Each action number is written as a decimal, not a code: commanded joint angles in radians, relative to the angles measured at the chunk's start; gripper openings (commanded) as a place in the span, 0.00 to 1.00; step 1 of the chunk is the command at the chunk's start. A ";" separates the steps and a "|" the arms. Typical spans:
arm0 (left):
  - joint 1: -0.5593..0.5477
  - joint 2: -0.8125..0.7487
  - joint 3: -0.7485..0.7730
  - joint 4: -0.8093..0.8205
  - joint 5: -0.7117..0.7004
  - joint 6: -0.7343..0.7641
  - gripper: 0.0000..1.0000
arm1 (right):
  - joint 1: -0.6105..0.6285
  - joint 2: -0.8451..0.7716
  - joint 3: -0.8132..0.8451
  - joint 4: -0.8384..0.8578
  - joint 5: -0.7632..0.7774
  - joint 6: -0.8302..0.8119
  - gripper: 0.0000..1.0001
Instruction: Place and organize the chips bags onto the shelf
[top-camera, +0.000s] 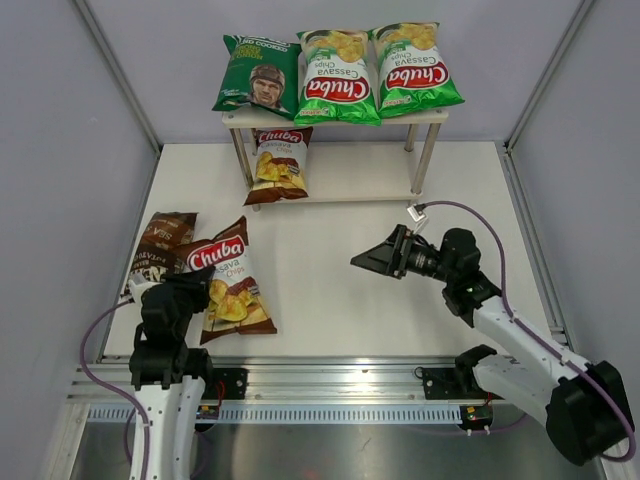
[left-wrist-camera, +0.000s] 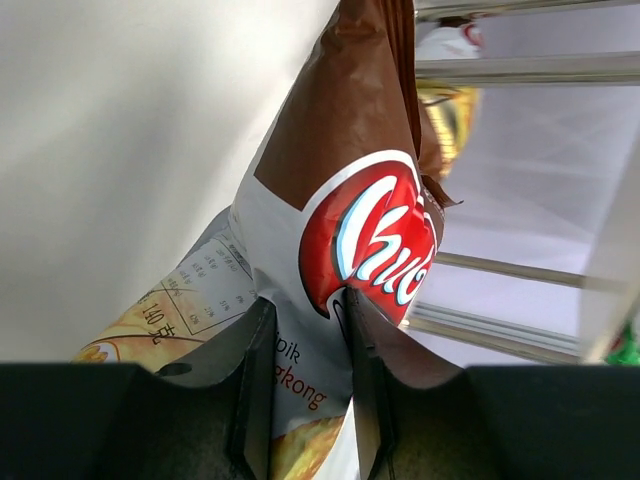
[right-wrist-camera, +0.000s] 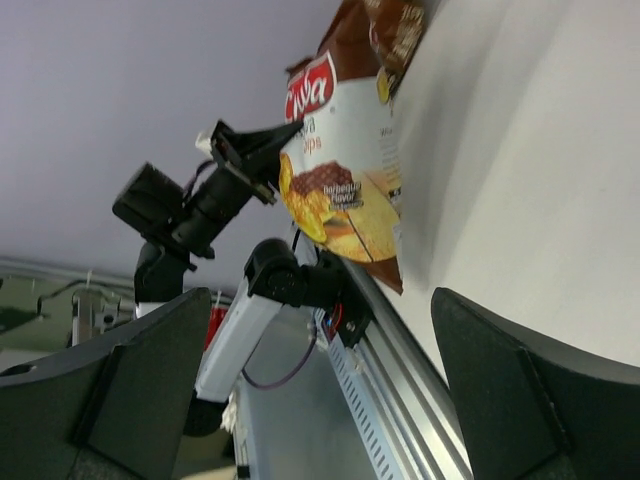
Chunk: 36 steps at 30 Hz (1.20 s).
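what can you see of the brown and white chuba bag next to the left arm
The brown-and-white Chuba bag is glossy and puffy, brown at the top and white below, with a red Chuba logo and pictured chips. It is held angled above the white table, its top corner touching or overlapping the dark brown bag. The left gripper has its jaws pinched on the bag's left edge.
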 joint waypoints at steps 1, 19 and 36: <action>-0.002 0.025 0.103 0.113 0.048 -0.035 0.00 | 0.117 0.113 0.012 0.220 0.032 -0.022 0.99; -0.002 0.073 0.321 0.363 0.089 -0.307 0.00 | 0.521 0.472 0.145 0.708 0.187 -0.189 1.00; -0.002 0.102 0.342 0.364 0.163 -0.397 0.00 | 0.550 0.753 0.420 0.932 0.091 -0.141 0.97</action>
